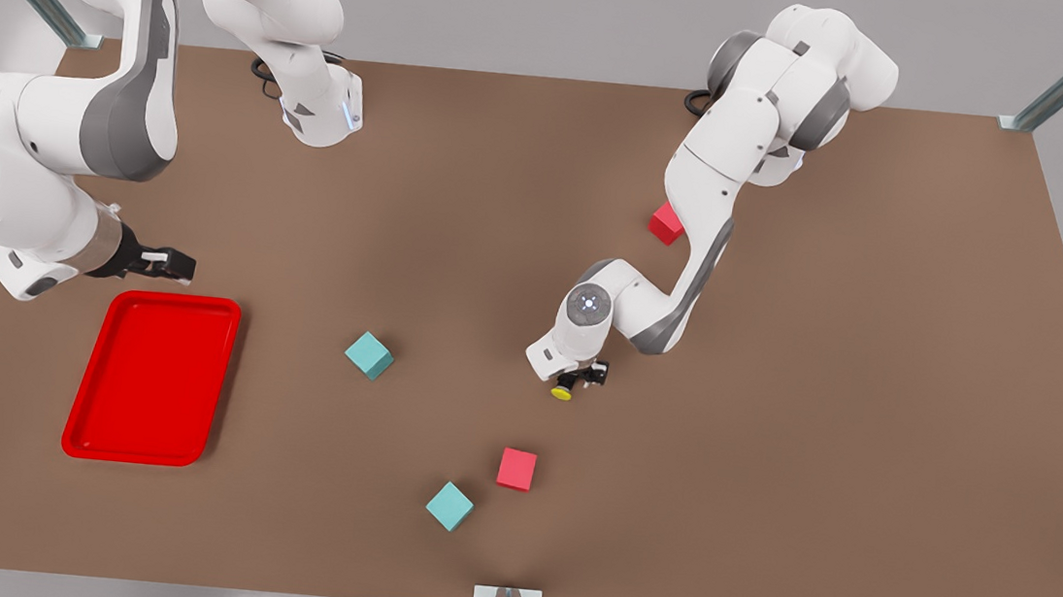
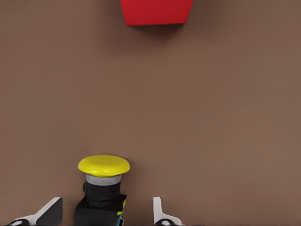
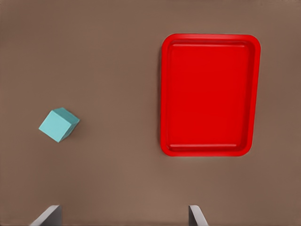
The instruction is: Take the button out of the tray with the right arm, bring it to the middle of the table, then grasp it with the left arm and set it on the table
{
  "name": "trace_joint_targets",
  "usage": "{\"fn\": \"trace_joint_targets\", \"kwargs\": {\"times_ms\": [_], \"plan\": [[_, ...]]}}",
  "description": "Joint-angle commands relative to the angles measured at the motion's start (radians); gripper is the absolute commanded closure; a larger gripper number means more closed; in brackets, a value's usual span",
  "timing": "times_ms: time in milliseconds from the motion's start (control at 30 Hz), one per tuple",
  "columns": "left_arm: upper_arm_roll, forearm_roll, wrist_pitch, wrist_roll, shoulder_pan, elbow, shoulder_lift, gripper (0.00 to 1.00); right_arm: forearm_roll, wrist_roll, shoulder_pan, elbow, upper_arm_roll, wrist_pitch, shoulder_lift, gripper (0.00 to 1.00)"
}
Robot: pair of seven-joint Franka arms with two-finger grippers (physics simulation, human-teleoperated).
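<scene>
The button [image 1: 562,392], with its yellow cap [image 2: 104,165] and dark boxy body, stands near the middle of the brown table [image 1: 823,414]. My left gripper [image 1: 582,378] is low over it and open. Its fingertips [image 2: 160,212] stand on either side of the button's body with a gap on each side. The red tray [image 1: 151,379] lies empty at the front view's left, and is the tray [image 3: 209,94] in the right wrist view. My right gripper [image 1: 166,261] hovers open just beyond the tray's far rim, nothing between its fingers.
A teal cube [image 1: 369,355] lies between tray and button. A red cube [image 1: 516,469] and another teal cube [image 1: 450,506] sit nearer the front edge. A further red cube [image 1: 666,223] is partly hidden behind the left arm.
</scene>
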Motion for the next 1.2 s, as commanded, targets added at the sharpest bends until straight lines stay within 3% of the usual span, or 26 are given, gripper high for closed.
{"fn": "trace_joint_targets", "kwargs": {"times_ms": [0, 100, 200, 300, 933, 1167], "plan": [[0.0, 0.002, 0.008, -0.009, 0.0, 0.001, -0.001, 0.13, 0.001, -0.134, 0.0, 0.0, 0.0, -0.002, -0.001, 0.0], [0.0, 0.0, 0.007, -0.006, 0.0, 0.001, -0.004, 0.2, 0.001, -0.134, 0.0, 0.0, 0.0, -0.002, -0.001, 0.0], [0.002, 0.0, 0.005, -0.006, 0.0, 0.001, -0.007, 0.38, 0.001, -0.134, 0.0, 0.0, 0.0, -0.002, -0.001, 0.0], [0.003, 0.002, 0.004, -0.006, 0.006, 0.001, -0.008, 0.45, 0.001, -0.134, -0.002, 0.0, 0.0, -0.002, -0.001, 0.0], [0.005, -0.004, -0.061, -0.02, 0.006, 0.024, -0.002, 0.46, 0.001, -0.133, 0.001, 0.002, 0.0, -0.002, 0.005, 0.0], [0.005, -0.006, -0.061, -0.023, 0.006, 0.024, 0.004, 0.52, 0.002, -0.133, 0.001, 0.002, 0.0, -0.002, 0.005, 0.0]]}}
